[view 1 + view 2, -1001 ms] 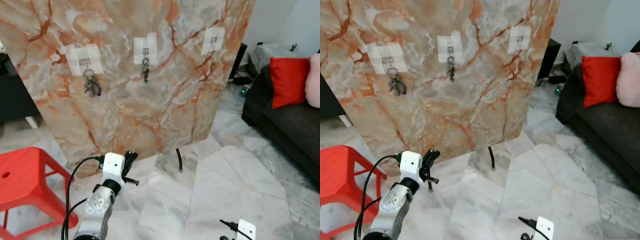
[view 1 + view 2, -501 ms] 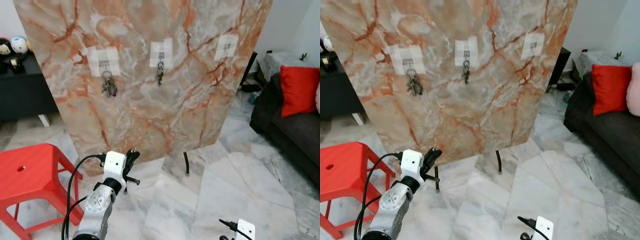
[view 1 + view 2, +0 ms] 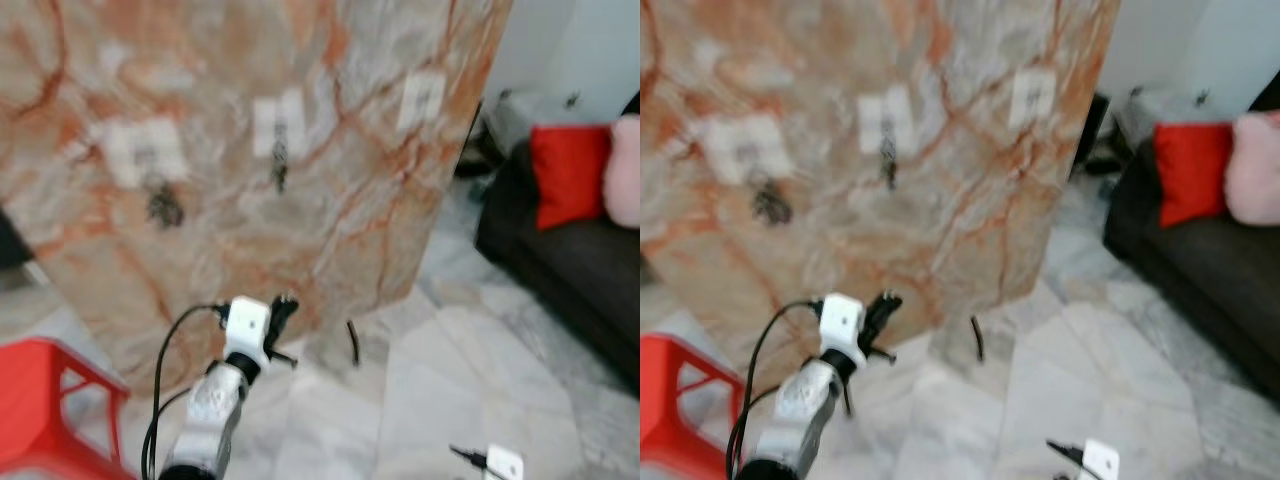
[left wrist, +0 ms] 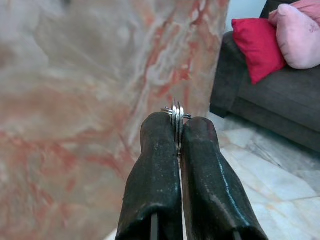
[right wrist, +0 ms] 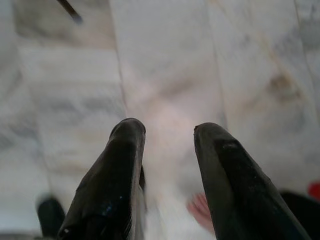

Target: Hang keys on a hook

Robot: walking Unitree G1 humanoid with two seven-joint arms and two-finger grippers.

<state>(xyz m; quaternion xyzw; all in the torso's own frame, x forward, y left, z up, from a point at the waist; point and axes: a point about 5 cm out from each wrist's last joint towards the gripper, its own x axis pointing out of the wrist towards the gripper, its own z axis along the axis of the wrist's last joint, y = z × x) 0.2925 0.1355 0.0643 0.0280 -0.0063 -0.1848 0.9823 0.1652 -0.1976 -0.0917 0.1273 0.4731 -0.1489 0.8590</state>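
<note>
Both eye views motion-blurred, even soft daylight, no glare. Left wrist view: black fingers [image 4: 172,165] sharp, background soft. Right wrist view slightly blurred.

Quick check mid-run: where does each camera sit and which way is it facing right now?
Head eyes: forward and down at the marble board with hooks; left arm raised, left gripper.
Left wrist: along shut fingers pinching the key ring, toward board and sofa.
Right wrist: down at floor tiles, right gripper open.
Shared: board, sofa, red cushion.
</note>
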